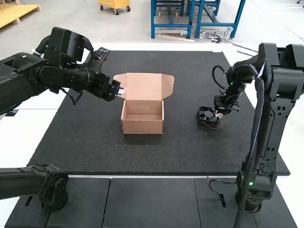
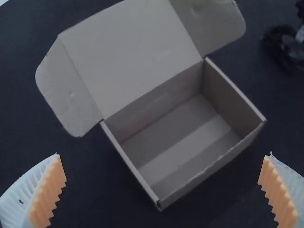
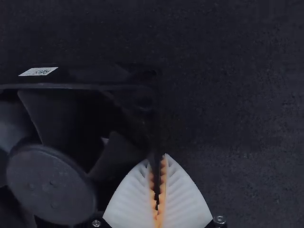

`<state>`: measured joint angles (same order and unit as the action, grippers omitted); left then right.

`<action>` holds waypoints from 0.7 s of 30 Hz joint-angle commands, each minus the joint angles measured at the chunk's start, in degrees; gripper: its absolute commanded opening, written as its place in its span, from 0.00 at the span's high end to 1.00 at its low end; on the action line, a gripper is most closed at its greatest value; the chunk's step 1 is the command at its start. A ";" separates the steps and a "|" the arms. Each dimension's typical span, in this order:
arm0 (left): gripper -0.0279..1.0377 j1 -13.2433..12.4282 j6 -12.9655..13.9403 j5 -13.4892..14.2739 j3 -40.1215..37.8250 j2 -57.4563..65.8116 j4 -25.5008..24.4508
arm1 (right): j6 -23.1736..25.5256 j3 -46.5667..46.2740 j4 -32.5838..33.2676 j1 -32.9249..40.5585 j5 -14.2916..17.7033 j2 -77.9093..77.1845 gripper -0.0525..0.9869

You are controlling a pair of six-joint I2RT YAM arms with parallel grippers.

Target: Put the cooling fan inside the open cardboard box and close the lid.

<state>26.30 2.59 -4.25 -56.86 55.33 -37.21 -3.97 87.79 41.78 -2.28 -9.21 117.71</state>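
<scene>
An open cardboard box (image 1: 142, 116) stands in the middle of the black mat, its lid (image 1: 145, 86) raised and tilted back behind it; its inside (image 2: 183, 142) is empty. My left gripper (image 1: 118, 90) hovers at the lid's left edge, open, its orange-padded fingers (image 2: 46, 192) spread wide above the box. The black cooling fan (image 1: 209, 116) sits tilted on the mat to the right of the box. My right gripper (image 3: 156, 190) is shut on the fan's frame edge (image 3: 154, 128), with the fan hub (image 3: 50, 183) beside it.
The black mat (image 1: 85, 137) covers most of the table, with bare mat between box and fan and in front of both. White table edge (image 1: 23, 123) shows at left.
</scene>
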 commanded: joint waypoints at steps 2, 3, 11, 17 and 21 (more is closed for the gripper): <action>0.07 0.15 0.49 0.65 0.52 -0.84 1.18 | 4.23 0.63 1.37 0.09 0.69 -8.90 0.97; 0.07 0.15 0.49 0.65 0.70 -0.93 1.44 | 4.23 0.45 2.25 0.09 0.69 -10.13 0.96; 0.07 0.15 0.31 0.65 2.10 -1.72 2.49 | 4.58 -3.59 8.05 1.41 -1.51 -22.96 0.96; 0.07 0.15 0.22 0.65 2.98 -2.60 2.76 | 5.02 -7.72 9.99 4.74 -3.80 -32.72 0.97; 0.07 0.15 0.22 0.65 3.86 -3.48 2.85 | 7.31 -8.60 12.54 8.00 -3.88 -37.47 0.97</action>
<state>26.30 2.59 -4.23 -53.30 53.36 -34.85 1.43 78.76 53.23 3.55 -10.83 83.77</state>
